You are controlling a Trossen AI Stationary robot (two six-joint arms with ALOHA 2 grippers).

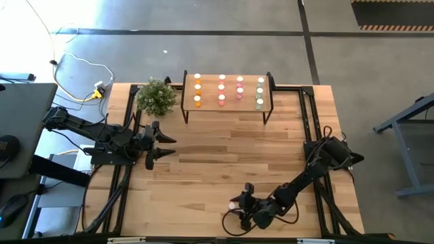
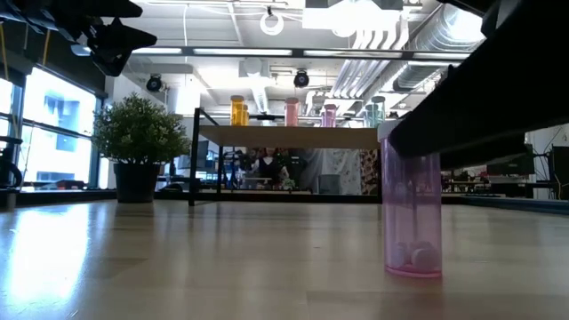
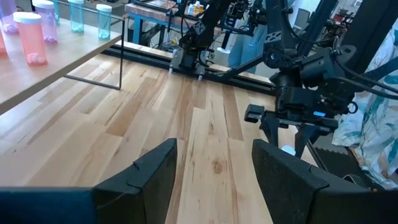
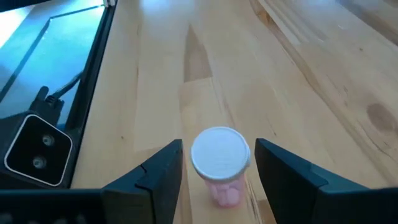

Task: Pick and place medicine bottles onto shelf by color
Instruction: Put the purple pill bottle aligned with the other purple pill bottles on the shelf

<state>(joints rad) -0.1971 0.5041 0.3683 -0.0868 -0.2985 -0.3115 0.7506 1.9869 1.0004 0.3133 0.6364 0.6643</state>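
Straddling pink bottle (image 4: 220,163) with right gripper (image 4: 217,168), fingers released, not yet clamped | bottle upright on surface (image 1: 224,149) at 6 o'clock, shelf (image 1: 227,91) at 12 | left gripper (image 1: 157,144) idle at 9, fingers released | risk: off-centre closing tips bottle.

The wooden plank tabletop (image 1: 224,149) stood on a grey concrete floor (image 1: 203,41) crossed by dark seams. Behind it, bright windows (image 2: 49,133) lit the room's left side, while exposed ducts (image 2: 382,36) and strip lights (image 2: 222,52) ran overhead.
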